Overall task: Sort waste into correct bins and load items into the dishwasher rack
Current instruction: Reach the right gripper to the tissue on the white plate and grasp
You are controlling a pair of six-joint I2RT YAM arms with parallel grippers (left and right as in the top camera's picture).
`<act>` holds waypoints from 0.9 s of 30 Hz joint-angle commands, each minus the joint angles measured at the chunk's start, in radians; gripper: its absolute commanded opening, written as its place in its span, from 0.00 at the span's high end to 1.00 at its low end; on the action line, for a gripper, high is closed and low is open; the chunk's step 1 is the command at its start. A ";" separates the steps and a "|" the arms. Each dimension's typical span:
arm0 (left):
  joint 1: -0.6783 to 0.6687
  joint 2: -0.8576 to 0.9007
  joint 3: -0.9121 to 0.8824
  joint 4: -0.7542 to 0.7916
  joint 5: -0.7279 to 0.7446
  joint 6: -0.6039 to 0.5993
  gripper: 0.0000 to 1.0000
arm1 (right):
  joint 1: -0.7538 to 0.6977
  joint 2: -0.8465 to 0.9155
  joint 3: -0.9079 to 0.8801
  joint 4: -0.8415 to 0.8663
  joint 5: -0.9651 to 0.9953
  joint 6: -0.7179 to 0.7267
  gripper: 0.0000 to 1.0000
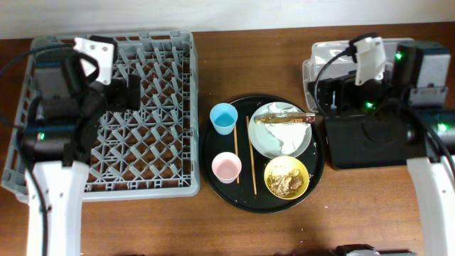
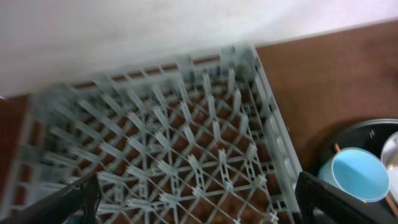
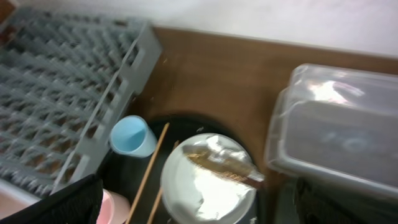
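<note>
Lab bench: wooden table, dishwasher rack, white wall.

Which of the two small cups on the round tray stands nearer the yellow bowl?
The pink cup, across the chopsticks from the yellow bowl. The light-blue cup stands farther back, level with the plate.

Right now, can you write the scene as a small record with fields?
left side: large square grey plastic dishwasher rack, no dishes visible
round black tray: holds light-blue cup, pink cup, wooden chopsticks, pale grey round plate, yellow bowl
plate: long brown-and-gold wrapper across it
bowl: brownish food scraps inside
right side: clear plastic tub, black rectangular tray
left hand: open, above rack
right hand: open, above bins
</note>
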 commanded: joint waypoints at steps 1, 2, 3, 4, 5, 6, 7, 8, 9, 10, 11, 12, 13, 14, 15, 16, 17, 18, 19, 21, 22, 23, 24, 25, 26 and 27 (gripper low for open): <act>-0.005 0.064 0.026 -0.017 0.053 0.009 0.00 | -0.005 0.045 0.021 0.006 -0.086 -0.007 0.01; -0.005 0.077 0.026 -0.017 0.053 0.009 0.00 | -0.005 0.061 0.021 0.008 -0.087 -0.007 0.02; -0.005 0.088 0.026 -0.016 0.053 0.009 0.00 | -0.005 0.079 0.021 0.008 -0.086 -0.007 0.02; -0.005 0.095 0.026 -0.016 0.053 0.009 0.00 | 0.000 0.099 0.021 0.007 -0.082 -0.006 0.02; -0.005 0.106 0.026 -0.017 0.053 0.009 0.00 | 0.010 0.120 0.021 0.007 -0.061 0.012 0.02; -0.005 0.116 0.026 -0.017 0.053 0.009 0.00 | 0.026 0.143 0.021 0.006 -0.012 0.047 0.02; -0.005 0.124 0.026 -0.017 0.053 0.009 0.01 | 0.051 0.167 0.021 0.002 0.053 0.077 0.01; -0.005 0.130 0.026 -0.017 0.053 0.009 0.00 | 0.079 0.192 0.021 -0.005 0.132 0.119 0.01; -0.005 0.136 0.026 -0.017 0.053 0.009 0.00 | 0.116 0.220 0.021 -0.010 0.223 0.171 0.02; -0.005 0.140 0.026 -0.017 0.053 0.009 0.00 | 0.146 0.242 0.021 -0.014 0.292 0.207 0.02; -0.005 0.144 0.026 -0.017 0.053 0.009 0.00 | 0.177 0.267 0.021 -0.018 0.367 0.250 0.01; -0.005 0.144 0.026 -0.017 0.053 0.009 0.00 | 0.195 0.285 0.021 -0.019 0.405 0.278 0.02; -0.005 0.145 0.026 -0.017 0.053 0.009 0.00 | 0.217 0.308 0.021 -0.023 0.441 0.311 0.01; -0.005 0.145 0.026 -0.017 0.053 0.009 0.01 | 0.233 0.333 0.021 -0.032 0.473 0.359 0.01; -0.005 0.145 0.026 -0.017 0.053 0.009 0.00 | 0.245 0.367 0.021 -0.043 0.487 0.413 0.01; -0.005 0.145 0.026 -0.017 0.053 0.009 0.00 | 0.252 0.402 0.021 -0.050 0.487 0.456 0.00; -0.005 0.145 0.026 -0.017 0.053 0.009 0.01 | 0.258 0.437 0.021 -0.051 0.487 0.505 0.00; -0.005 0.145 0.026 -0.017 0.053 0.009 0.00 | 0.264 0.462 0.021 -0.052 0.487 0.537 0.00; -0.005 0.145 0.026 -0.017 0.053 0.009 0.01 | 0.270 0.499 0.021 -0.051 0.487 0.552 0.00; -0.005 0.145 0.026 -0.017 0.053 0.009 0.00 | 0.285 0.565 0.021 -0.046 0.487 0.551 0.00; -0.005 0.145 0.026 -0.017 0.053 0.009 0.00 | 0.290 0.587 0.021 -0.044 0.488 0.550 0.00; -0.005 0.145 0.026 -0.017 0.053 0.009 0.00 | 0.296 0.620 0.021 -0.038 0.488 0.540 0.00; -0.005 0.145 0.026 -0.017 0.053 0.009 0.00 | 0.297 0.645 0.021 -0.034 0.489 0.540 0.00; -0.005 0.145 0.026 -0.017 0.053 0.009 0.01 | 0.297 0.669 0.021 -0.025 0.488 0.539 0.01; -0.005 0.145 0.026 -0.017 0.053 0.009 0.00 | 0.297 0.690 0.021 -0.014 0.488 0.523 0.01; -0.005 0.145 0.026 -0.017 0.053 0.009 0.00 | 0.297 0.706 0.021 0.002 0.487 0.492 0.01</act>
